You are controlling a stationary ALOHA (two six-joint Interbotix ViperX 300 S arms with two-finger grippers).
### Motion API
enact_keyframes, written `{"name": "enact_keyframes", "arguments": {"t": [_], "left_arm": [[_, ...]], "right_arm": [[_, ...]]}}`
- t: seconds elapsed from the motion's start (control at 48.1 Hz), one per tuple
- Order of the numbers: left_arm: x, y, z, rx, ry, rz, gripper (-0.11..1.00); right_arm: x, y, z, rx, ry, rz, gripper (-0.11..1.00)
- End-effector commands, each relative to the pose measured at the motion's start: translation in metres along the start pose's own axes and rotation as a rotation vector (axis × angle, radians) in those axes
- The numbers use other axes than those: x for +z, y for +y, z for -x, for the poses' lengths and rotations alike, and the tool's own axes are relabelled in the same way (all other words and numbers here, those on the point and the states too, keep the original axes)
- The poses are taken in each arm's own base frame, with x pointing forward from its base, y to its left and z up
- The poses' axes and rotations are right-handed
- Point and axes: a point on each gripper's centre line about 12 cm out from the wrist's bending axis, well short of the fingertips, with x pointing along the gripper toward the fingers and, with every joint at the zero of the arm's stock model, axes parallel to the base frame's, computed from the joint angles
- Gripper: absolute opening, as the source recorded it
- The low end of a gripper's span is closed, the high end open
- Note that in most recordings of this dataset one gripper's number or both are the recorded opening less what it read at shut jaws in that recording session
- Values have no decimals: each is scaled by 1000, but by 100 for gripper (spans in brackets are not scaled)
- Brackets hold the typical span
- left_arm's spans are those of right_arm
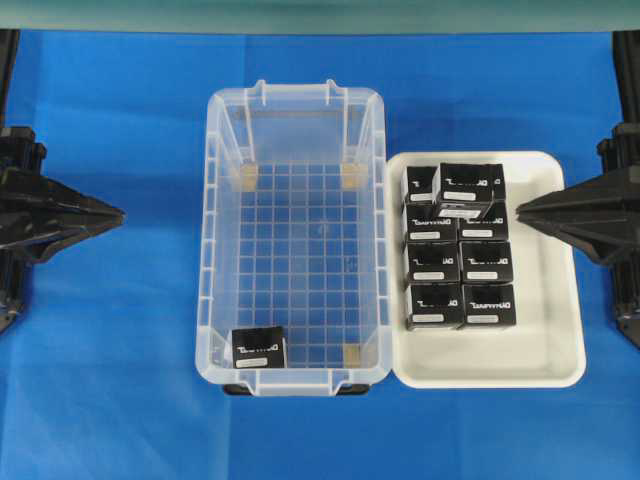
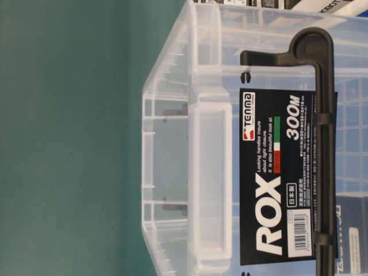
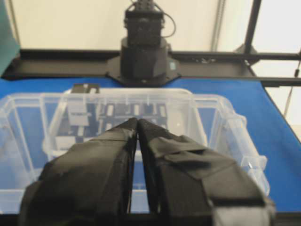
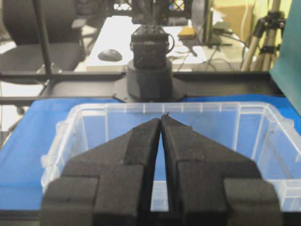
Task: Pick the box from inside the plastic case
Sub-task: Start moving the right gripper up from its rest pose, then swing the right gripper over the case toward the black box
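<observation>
The box sits alone in the near-left corner of the plastic case, beside a white tray of matching cartons. Left gripper and right gripper wait outside, fingertips together, empty.

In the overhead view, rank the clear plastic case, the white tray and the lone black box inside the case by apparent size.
Largest to smallest:
1. plastic case
2. white tray, somewhat smaller
3. box, far smaller, in the case's near-left corner

All rest on the same table, so nearness hardly skews the ranking.
</observation>
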Motion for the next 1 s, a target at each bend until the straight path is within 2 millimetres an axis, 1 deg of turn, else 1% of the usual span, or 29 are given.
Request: {"name": "enact_keyframes", "arguments": {"t": [0.0,0.062,0.145,0.249,0.353,0.436,0.52,0.707,0.852,0.894,0.977], "left_arm": [[3,-2,-3,-12,12,-6,14],[4,-2,-3,-11,29,-8,16],[6,-2,-4,-9,48,-8,4],[9,-1,-5,-6,77,-10,-3],[13,0,-5,-3,112,-11,-4],[11,1,-6,5,156,-9,-4],[9,3,-7,14,212,-7,-4],[9,4,-6,18,282,-8,-4],[9,4,-5,19,311,-8,-4],[8,4,-5,19,318,-7,-4],[8,4,-5,20,325,-5,-4]], "right_arm": [[0,0,-2,-2,0,-20,14],[-1,-2,-2,-14,14,-70,16],[-2,-3,-3,-29,47,-156,6],[-3,-2,-4,-31,129,-231,1],[0,0,-8,-35,234,-289,0],[2,-1,-12,-57,349,-342,0],[7,-3,-18,-79,427,-369,0],[17,-4,-45,-94,571,-370,0],[23,-3,-76,-98,681,-373,0],[26,-3,-89,-100,721,-373,0],[25,-3,-108,-103,805,-373,0]]}}
